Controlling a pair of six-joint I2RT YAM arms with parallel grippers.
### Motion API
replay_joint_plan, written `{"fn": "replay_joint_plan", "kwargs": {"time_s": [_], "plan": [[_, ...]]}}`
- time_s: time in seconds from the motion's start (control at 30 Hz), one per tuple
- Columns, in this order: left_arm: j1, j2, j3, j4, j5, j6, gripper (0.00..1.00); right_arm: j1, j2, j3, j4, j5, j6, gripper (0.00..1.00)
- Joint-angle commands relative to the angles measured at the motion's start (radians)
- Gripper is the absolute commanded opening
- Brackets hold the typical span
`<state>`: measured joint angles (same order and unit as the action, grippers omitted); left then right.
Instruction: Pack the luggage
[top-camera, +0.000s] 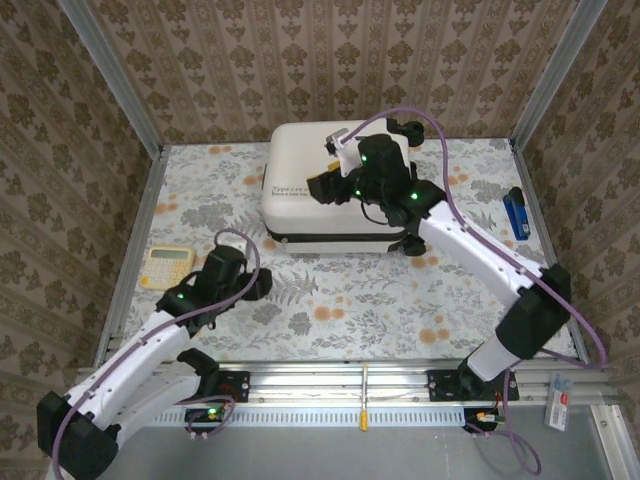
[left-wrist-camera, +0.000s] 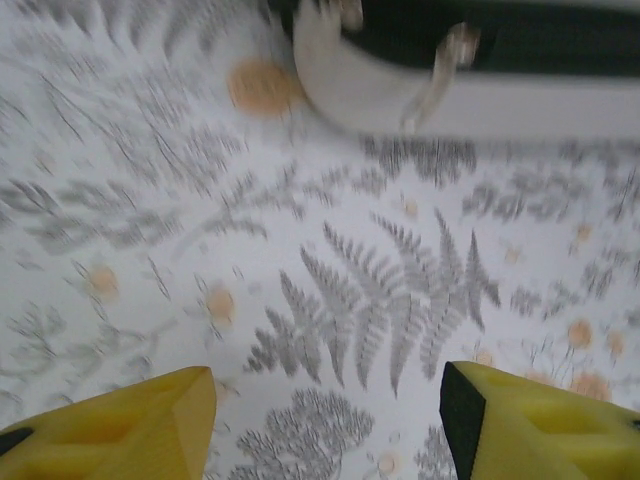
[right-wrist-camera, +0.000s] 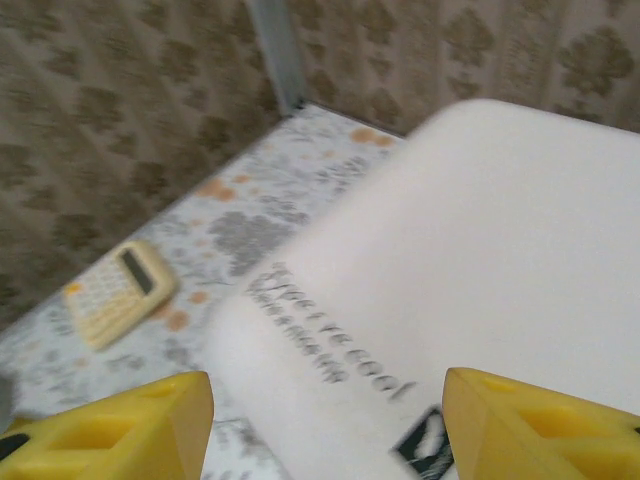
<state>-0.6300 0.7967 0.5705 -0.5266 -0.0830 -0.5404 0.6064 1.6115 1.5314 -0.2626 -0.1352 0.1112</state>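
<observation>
The luggage (top-camera: 305, 195), a cream-white hard-shell case, lies flat and closed at the back middle of the table, with its dark seam along the near side and black wheels at the right side. My right gripper (top-camera: 322, 187) hovers over its top, open, with nothing between the yellow fingers; the right wrist view has the shell (right-wrist-camera: 480, 240) and its black printed marks under the gripper (right-wrist-camera: 328, 405). My left gripper (top-camera: 262, 284) is low over the floral tablecloth, in front of the case's left corner, open and empty. Ahead of the left gripper (left-wrist-camera: 328, 405) the left wrist view is blurred on the case's near edge (left-wrist-camera: 520, 105).
A cream calculator (top-camera: 168, 265) lies on the cloth at the left, also in the right wrist view (right-wrist-camera: 115, 290). A small blue object (top-camera: 514, 213) lies near the right edge. Metal frame posts and patterned walls enclose the table on three sides.
</observation>
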Motion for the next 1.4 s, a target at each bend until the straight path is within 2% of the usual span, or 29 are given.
{"fn": "replay_joint_plan", "kwargs": {"time_s": [0.0,0.23,0.33,0.47,0.6,0.87,1.13,1.37], "plan": [[-0.03,0.023,-0.046,0.135,0.045,-0.023,0.62,-0.021,0.112,0.067,-0.104,0.046,-0.029,0.63],[-0.048,0.107,-0.202,0.539,0.018,0.087,0.64,-0.051,0.277,0.152,-0.095,0.073,-0.047,0.62],[-0.029,0.173,-0.227,0.663,0.022,0.136,0.65,-0.06,0.342,0.19,-0.11,0.07,-0.047,0.61],[-0.027,0.264,-0.233,0.805,0.018,0.21,0.64,-0.065,0.378,0.192,-0.101,0.055,-0.036,0.6],[-0.028,0.311,-0.301,1.055,-0.004,0.273,0.63,-0.067,0.379,0.163,-0.079,0.041,-0.015,0.59],[-0.019,0.388,-0.285,1.134,-0.095,0.363,0.59,-0.067,0.371,0.097,-0.046,0.003,0.018,0.56],[0.05,0.513,-0.267,1.254,-0.013,0.373,0.53,-0.068,0.351,0.05,-0.037,0.003,0.022,0.55],[0.096,0.609,-0.241,1.356,0.1,0.37,0.49,-0.068,0.34,0.026,-0.039,0.004,0.021,0.54]]}}
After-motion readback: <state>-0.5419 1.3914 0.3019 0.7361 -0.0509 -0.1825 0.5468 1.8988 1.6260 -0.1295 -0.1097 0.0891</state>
